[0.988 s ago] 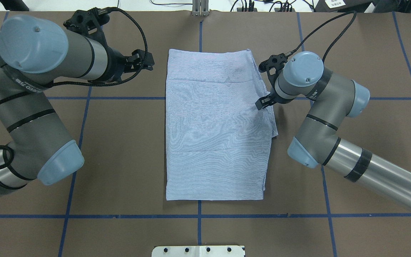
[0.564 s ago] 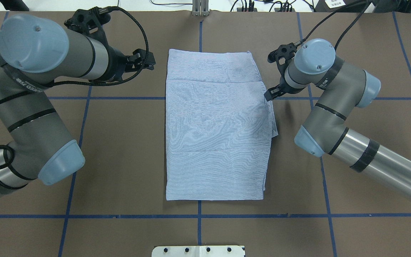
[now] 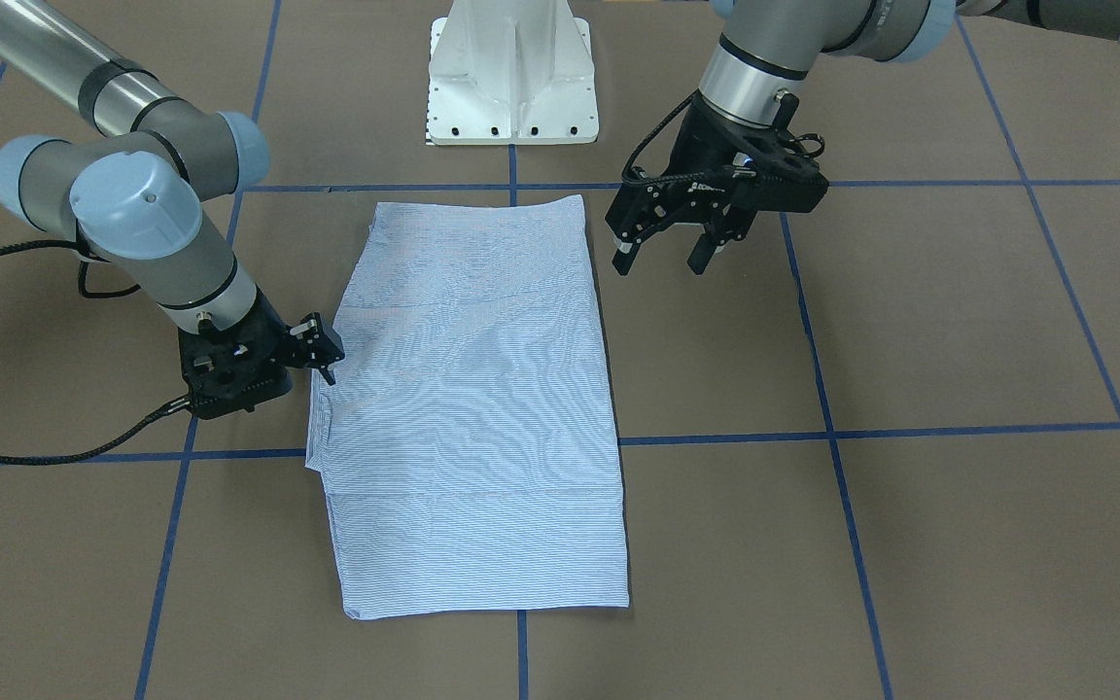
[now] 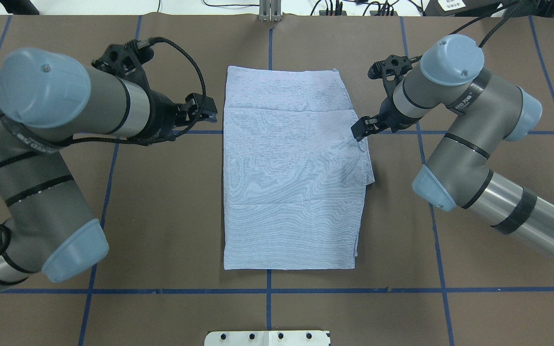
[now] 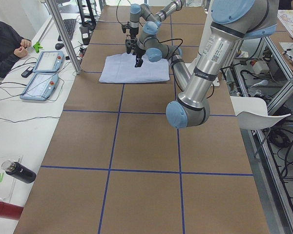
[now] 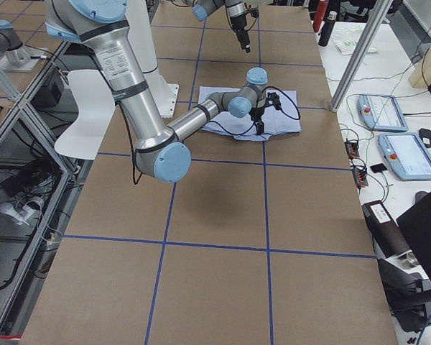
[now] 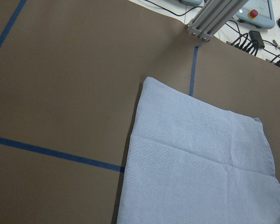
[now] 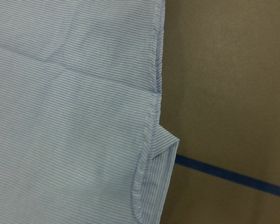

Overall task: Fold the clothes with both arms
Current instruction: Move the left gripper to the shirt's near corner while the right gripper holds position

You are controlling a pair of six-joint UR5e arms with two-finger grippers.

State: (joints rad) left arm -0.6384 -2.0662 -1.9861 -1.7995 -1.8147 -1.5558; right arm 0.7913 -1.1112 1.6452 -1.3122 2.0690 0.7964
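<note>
- Brown table cover point(image 4: 161, 216) with a blue tape grid; white pedestal base point(image 3: 511, 78) at the robot's end.
- shirt point(image 4: 291, 182) lies folded into a flat rectangle at table centre, over the middle tape line. Collar and buttons are hidden.
- One corner of a lower layer point(image 8: 164, 142) pokes out past the shirt's edge on the robot's right.
- left gripper point(image 3: 662, 255): fingers spread wide, empty, raised off the table just beside the shirt's left edge, not touching cloth.
- right gripper point(image 3: 327, 362): low, tip right at the shirt's right edge. Its fingers are apart and do not pinch cloth.
- Side view: person in dark top point(image 5: 5, 44) seated at a bench beside the table.
</note>
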